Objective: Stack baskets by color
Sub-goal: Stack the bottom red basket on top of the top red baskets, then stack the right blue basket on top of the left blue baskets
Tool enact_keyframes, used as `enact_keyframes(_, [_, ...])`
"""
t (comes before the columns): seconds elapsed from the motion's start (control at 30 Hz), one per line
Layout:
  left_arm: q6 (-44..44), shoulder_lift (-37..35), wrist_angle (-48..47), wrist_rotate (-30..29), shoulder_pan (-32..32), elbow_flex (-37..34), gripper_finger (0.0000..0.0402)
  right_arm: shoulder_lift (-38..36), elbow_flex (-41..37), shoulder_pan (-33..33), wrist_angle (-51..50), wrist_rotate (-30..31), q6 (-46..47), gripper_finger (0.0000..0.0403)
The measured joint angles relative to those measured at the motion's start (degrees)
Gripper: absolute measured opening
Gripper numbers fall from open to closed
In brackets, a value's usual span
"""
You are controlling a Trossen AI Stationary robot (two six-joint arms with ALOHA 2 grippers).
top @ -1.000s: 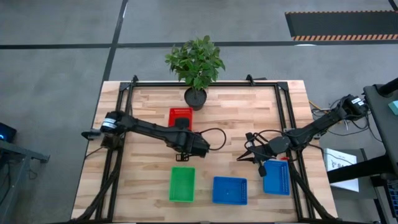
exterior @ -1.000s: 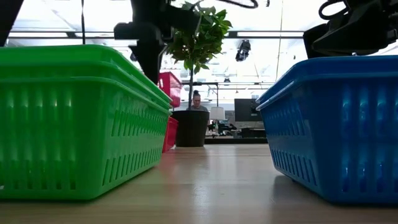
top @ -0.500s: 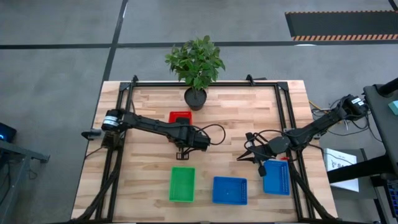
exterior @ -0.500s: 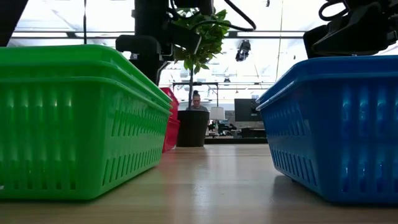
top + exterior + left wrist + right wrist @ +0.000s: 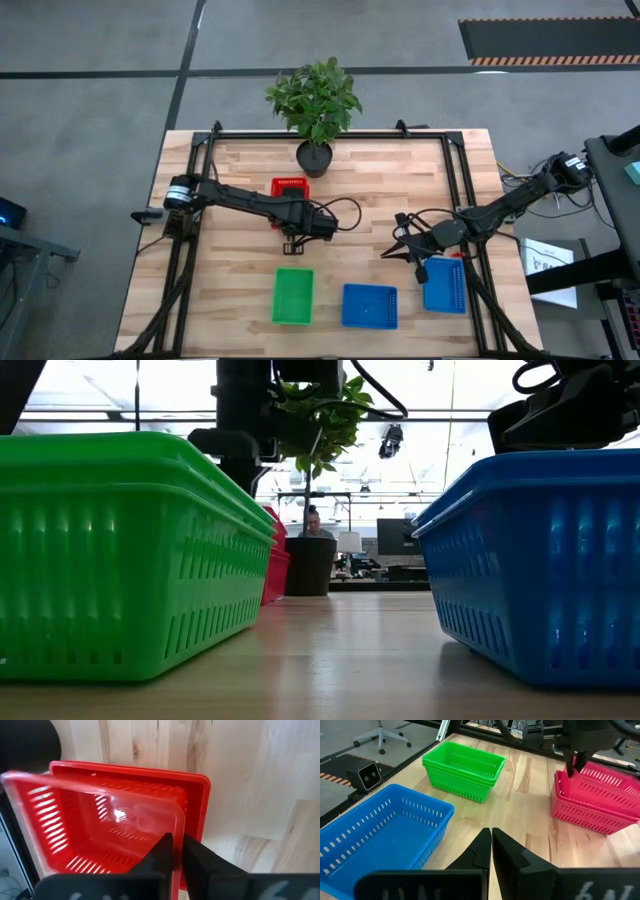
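Red basket (image 5: 115, 827) rim pinched by left hand (image 5: 174, 851) — no readable writing.

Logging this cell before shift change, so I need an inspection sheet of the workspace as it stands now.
Surface: pale wooden plank table, black frame rails along its edges.
Job's things: red mesh plastic baskets nested near the plant; green mesh plastic baskets stacked at front; two blue mesh plastic baskets lie apart.
Clutter: black potted plant.
Grippers: left gripper pinching the upper red basket's rim; right gripper shut, empty, above the table.
Cables: black cable looped on left arm.
Surroundings: grey floor; person beyond the table.
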Motion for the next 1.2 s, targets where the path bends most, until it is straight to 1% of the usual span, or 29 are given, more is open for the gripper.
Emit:
enact_keyframes(0.33, [-0.4, 0.0, 0.3, 0.0, 0.0, -0.8, 0.0089, 0.0, 0.0, 0.0, -0.4, 0.0, 0.0, 0.0009])
enact_keyframes(0.47, [-0.4, -0.3, 0.1, 0.7, -0.4, -0.3, 0.0110, 0.0, 0.0, 0.0, -0.6, 0.0, 0.4, 0.0009])
enact_keyframes(0.67, [-0.5, -2.3, 0.2, 1.7, -1.6, 0.2, 0.0118, 0.0, 0.0, 0.0, -1.2, 0.0, 1.3, 0.0009])
enact_keyframes(0.87, [-4.4, -4.9, 1.2, 1.4, -3.7, -0.3, 0.0118, 0.0, 0.0, 0.0, -1.8, 0.0, 2.2, 0.0009])
enact_keyframes(0.97, [-5.1, -5.9, 3.9, -1.1, -5.2, -0.5, 0.0118, 0.0, 0.0, 0.0, -1.8, 0.0, 2.6, 0.0009])
enact_keyframes(1.2, [-5.0, -6.4, 14.9, -13.6, -6.5, -4.4, 0.0118, 0.0, -0.2, 0.0, -1.8, 0.0, 3.0, 0.0009])
